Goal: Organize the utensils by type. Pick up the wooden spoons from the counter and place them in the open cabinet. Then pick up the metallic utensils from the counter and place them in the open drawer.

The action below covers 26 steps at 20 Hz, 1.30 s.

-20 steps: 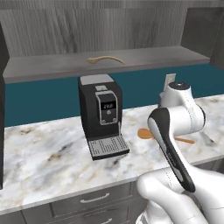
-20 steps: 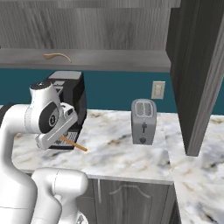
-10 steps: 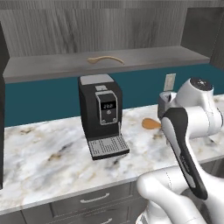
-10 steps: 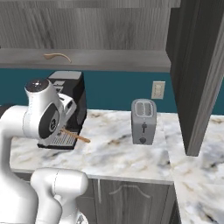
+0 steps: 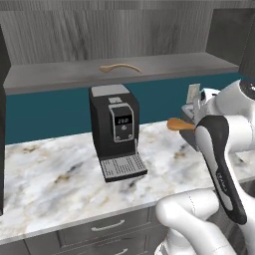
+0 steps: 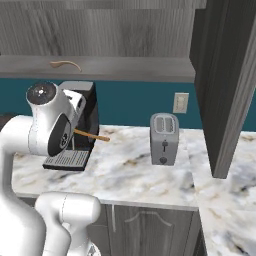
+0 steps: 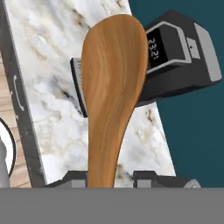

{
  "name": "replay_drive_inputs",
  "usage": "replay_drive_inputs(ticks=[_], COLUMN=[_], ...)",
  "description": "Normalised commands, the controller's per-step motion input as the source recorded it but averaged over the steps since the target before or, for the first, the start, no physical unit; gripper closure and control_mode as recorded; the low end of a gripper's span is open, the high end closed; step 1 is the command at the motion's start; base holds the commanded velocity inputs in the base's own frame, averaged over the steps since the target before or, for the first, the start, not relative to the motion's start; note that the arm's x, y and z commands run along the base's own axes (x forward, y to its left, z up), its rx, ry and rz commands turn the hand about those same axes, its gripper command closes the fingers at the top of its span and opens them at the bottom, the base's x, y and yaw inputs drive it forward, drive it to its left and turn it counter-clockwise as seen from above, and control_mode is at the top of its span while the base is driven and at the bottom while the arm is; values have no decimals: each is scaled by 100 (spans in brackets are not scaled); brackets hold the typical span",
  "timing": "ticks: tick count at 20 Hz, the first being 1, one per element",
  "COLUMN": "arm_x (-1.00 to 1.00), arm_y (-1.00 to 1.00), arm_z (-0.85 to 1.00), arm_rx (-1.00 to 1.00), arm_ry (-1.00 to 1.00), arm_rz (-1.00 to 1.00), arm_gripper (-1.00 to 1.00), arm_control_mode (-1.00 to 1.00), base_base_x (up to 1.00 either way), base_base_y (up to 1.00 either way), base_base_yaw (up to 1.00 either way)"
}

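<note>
I am holding a wooden spoon (image 7: 111,87) in the gripper (image 7: 107,177), whose fingers are closed on the slim handle at the bottom of the hand view, with the oval bowl rising up the middle of the frame. In the left base view the spoon's orange-brown bowl (image 5: 177,124) is showing at middle right, lifted above the counter (image 5: 60,174) and sticking out past my white arm. In the right base view its handle (image 6: 92,135) is poking out at middle left, in front of the black coffee machine (image 6: 82,107). A second wooden spoon (image 5: 119,67) is lying on the shelf of the open cabinet (image 5: 60,74) in the upper middle of the left base view. A silver toaster (image 6: 164,131) is standing on the marble at the centre of the right base view.
</note>
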Motion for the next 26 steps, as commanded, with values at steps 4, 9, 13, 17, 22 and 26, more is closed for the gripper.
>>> replay_drive_inputs(ticks=[4,9,13,17,22,26], arm_x=[37,42,58,53,59,52], arm_y=[-3,0,0,-5,-12,-17], arm_z=[61,66,33,30,14,1], arm_rx=[-1,-1,-13,-13,-8,0], arm_ry=[0,1,0,0,3,-7], arm_rz=[10,1,0,0,1,8], arm_gripper=[100,100,100,100,100,100], arm_control_mode=[-100,-100,-100,-100,-100,-100], base_base_x=[0,0,0,0,0,0], base_base_y=[0,0,0,0,0,0], base_base_yaw=[0,0,0,0,0,0])
